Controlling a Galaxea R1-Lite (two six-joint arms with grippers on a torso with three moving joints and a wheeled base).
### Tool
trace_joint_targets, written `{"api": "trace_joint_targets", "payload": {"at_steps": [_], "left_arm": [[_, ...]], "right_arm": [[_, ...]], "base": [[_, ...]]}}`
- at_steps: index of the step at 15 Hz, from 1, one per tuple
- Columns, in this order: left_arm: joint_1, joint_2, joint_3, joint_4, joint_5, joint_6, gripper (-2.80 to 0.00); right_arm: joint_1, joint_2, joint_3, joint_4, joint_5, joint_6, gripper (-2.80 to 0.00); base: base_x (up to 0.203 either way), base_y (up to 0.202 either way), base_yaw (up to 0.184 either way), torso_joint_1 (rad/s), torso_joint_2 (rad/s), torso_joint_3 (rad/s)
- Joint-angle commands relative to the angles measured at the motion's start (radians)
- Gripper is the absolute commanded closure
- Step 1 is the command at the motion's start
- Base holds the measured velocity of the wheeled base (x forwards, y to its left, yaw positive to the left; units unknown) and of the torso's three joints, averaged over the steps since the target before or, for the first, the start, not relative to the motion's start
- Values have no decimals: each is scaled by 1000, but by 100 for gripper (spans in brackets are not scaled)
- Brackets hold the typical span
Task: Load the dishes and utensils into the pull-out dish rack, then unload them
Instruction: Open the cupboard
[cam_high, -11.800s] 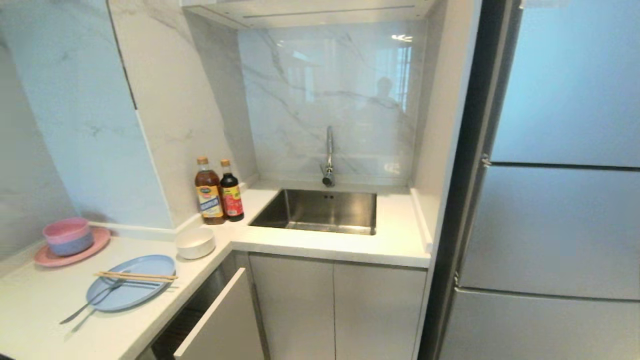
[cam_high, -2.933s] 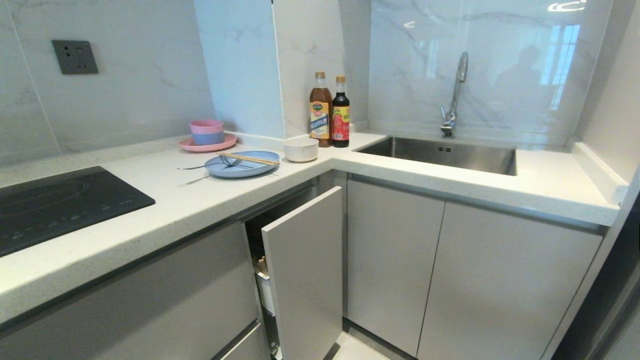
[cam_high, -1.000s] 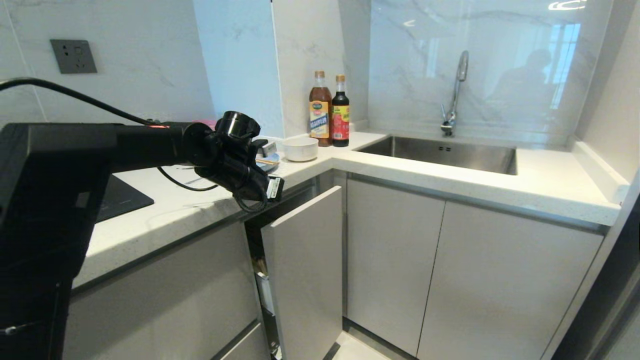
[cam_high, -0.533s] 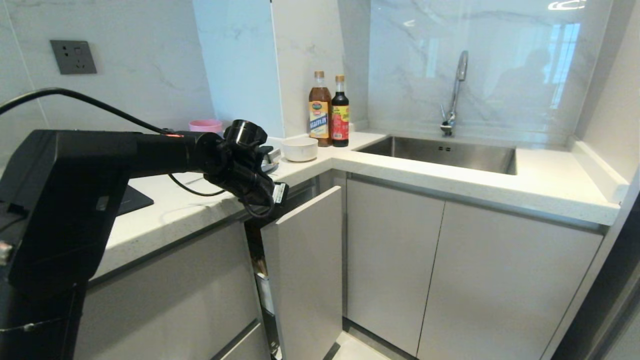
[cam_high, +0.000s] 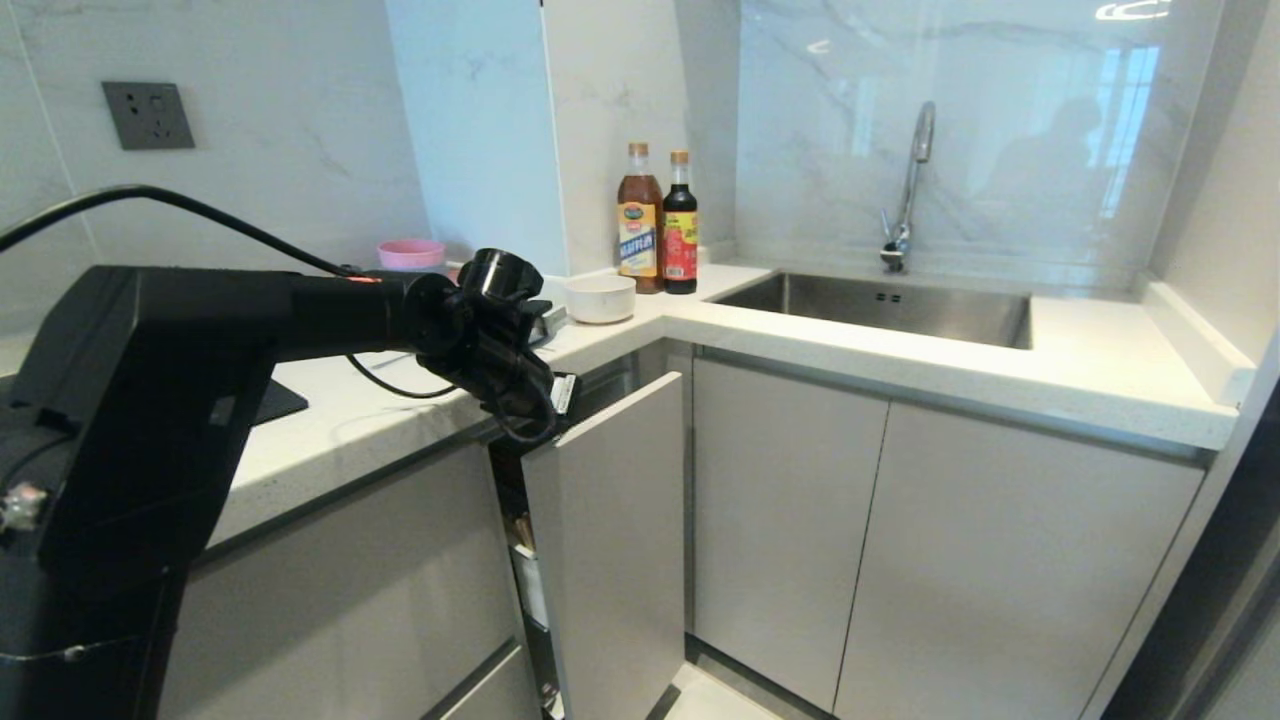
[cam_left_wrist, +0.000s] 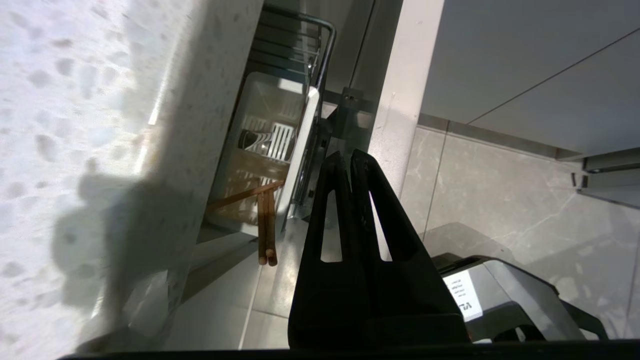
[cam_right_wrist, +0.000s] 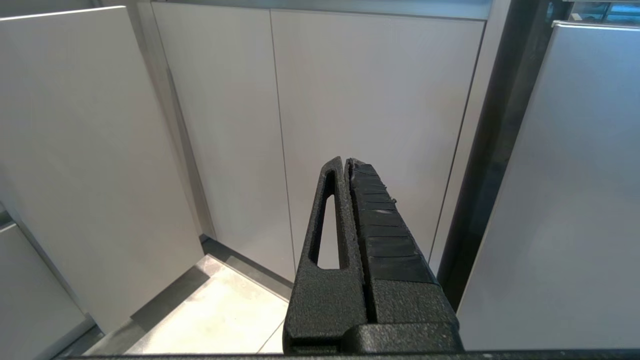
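Your left gripper (cam_left_wrist: 346, 159), matte black fingers pressed together and empty, hangs past the speckled counter (cam_high: 380, 410) edge above the chrome wire rack (cam_left_wrist: 320, 60), at your 11 o'clock. Round off-white bowl (cam_high: 600, 297) sits at 12. Right gripper (cam_right_wrist: 346, 165) is closed too.
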Motion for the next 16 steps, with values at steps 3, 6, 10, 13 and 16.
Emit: {"api": "trace_joint_targets", "payload": {"at_steps": [3, 6, 10, 13, 16], "left_arm": [[-5, 18, 0, 4, 20, -2, 0], [-10, 24, 0, 4, 30, -3, 0], [-30, 28, 0, 4, 32, -22, 0], [-46, 24, 0, 5, 33, -26, 0], [-68, 20, 0, 4, 33, -45, 0]], "right_arm": [[0, 0, 2, 0, 0, 0, 0], [0, 0, 2, 0, 0, 0, 0], [0, 0, 2, 0, 0, 0, 0], [0, 0, 2, 0, 0, 0, 0], [0, 0, 2, 0, 1, 0, 0]], "base": [[0, 0, 0, 0, 0, 0], [0, 0, 0, 0, 0, 0], [0, 0, 0, 0, 0, 0], [0, 0, 0, 0, 0, 0], [0, 0, 0, 0, 0, 0]]}}
